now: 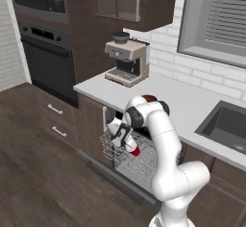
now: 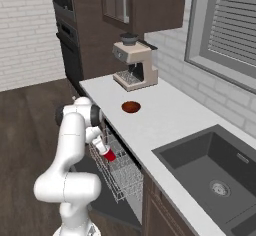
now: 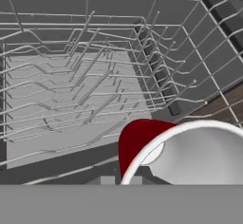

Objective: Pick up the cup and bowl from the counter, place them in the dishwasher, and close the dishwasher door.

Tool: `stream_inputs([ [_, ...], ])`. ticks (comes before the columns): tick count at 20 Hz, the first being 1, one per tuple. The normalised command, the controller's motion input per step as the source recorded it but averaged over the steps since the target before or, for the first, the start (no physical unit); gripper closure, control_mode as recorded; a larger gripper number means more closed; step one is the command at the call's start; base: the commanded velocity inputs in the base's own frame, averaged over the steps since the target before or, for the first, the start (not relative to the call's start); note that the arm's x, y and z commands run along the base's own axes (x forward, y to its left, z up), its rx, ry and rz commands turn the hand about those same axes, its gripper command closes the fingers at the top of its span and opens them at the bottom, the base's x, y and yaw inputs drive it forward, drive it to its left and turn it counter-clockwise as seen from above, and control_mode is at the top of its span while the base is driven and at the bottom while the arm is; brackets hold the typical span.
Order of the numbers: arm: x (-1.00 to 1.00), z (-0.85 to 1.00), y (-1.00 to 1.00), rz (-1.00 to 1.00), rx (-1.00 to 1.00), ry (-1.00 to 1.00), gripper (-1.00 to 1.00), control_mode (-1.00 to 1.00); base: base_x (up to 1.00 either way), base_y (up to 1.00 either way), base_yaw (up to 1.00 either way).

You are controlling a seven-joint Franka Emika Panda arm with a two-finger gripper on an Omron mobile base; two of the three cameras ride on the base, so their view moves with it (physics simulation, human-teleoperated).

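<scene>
My gripper is shut on the red cup, which hangs tilted just above the pale wire rack pulled out of the dishwasher. From the right base view the cup sits under the gripper, over the rack's far end. Close up, the cup's red wall and white inside fill the lower right, above the rack. The reddish-brown bowl rests on the counter in front of the coffee machine. The dishwasher door lies folded down below the rack.
A beige coffee machine stands at the back of the counter. The dark sink is inset to the right. A black wall oven and drawers with silver handles are at the left. Wood floor lies in front.
</scene>
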Motion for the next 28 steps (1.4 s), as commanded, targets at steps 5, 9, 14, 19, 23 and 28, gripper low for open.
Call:
stream_inputs([
  [5, 0.0, 0.0, 0.0, 0.0, 0.0, 0.03, 1.0, -1.0, 0.0, 0.0, 0.0],
  [9, 0.0, 0.0, 0.0, 0.0, 0.0, 0.0, -1.0, -1.0, 0.0, 0.0, 0.0],
  [14, 0.0, 0.0, 0.0, 0.0, 0.0, 0.0, -1.0, -1.0, 0.0, 0.0, 0.0],
  [19, 0.0, 0.03, 0.0, 0.0, 0.0, 0.0, -1.0, -1.0, 0.0, 0.0, 0.0],
  [23, -0.04, 0.3, 0.0, 0.0, -0.08, -0.01, -1.0, -1.0, 0.0, 0.0, 0.0],
  [28, -0.02, 0.66, 0.0, 0.0, -0.01, -0.03, -1.0, -1.0, 0.0, 0.0, 0.0],
])
